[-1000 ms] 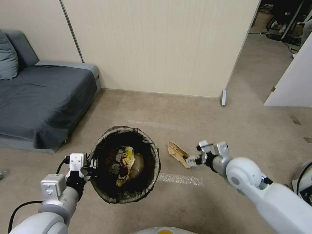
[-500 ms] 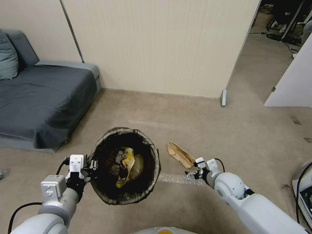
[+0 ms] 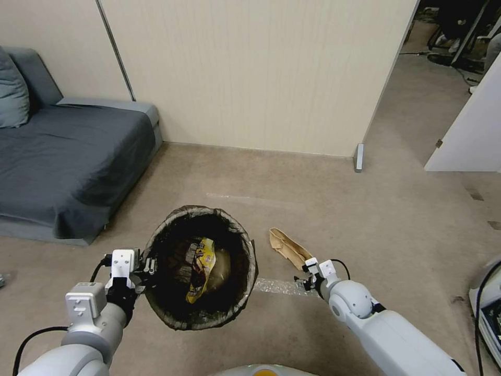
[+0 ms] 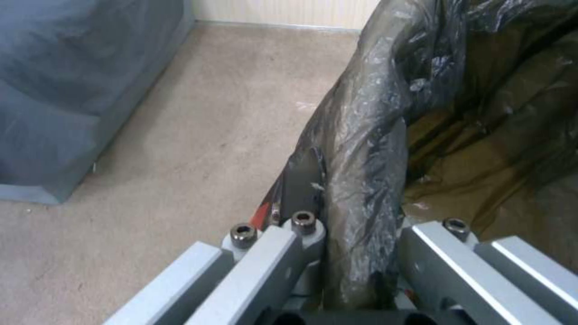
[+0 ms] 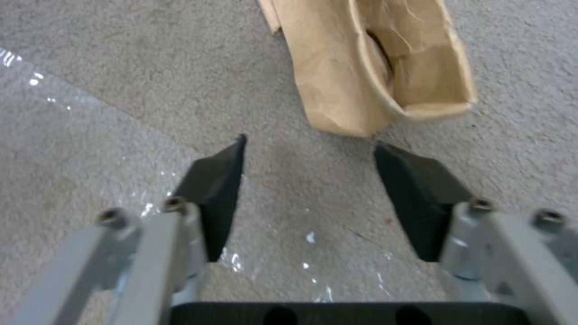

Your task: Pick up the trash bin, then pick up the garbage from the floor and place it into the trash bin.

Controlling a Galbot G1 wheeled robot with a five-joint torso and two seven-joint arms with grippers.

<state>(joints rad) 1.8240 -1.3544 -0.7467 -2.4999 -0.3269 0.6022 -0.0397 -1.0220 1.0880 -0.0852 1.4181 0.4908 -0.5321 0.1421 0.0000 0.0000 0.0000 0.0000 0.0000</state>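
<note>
The trash bin (image 3: 203, 313), lined with a dark crinkly bag, hangs above the floor (image 3: 323, 209) with my left gripper (image 3: 147, 267) shut on its left rim (image 4: 355, 180). Inside it lie a yellow wrapper (image 3: 201, 266) and tan paper. A flattened tan paper carton (image 3: 288, 248), a piece of the garbage, lies on the carpet just right of the bin. My right gripper (image 3: 304, 275) hovers low over the carpet, open, its black fingertips (image 5: 223, 180) just short of the carton's near end (image 5: 367, 72).
A grey sofa (image 3: 62, 162) stands at the left. A beige partition wall (image 3: 250, 73) runs behind, with a doorway at the right. A strip of clear tape (image 3: 284, 287) lies on the carpet under my right gripper.
My right arm has dropped and drawn back toward me, from above the carton to just short of its near end. Neither the left gripper nor the bin has shifted.
</note>
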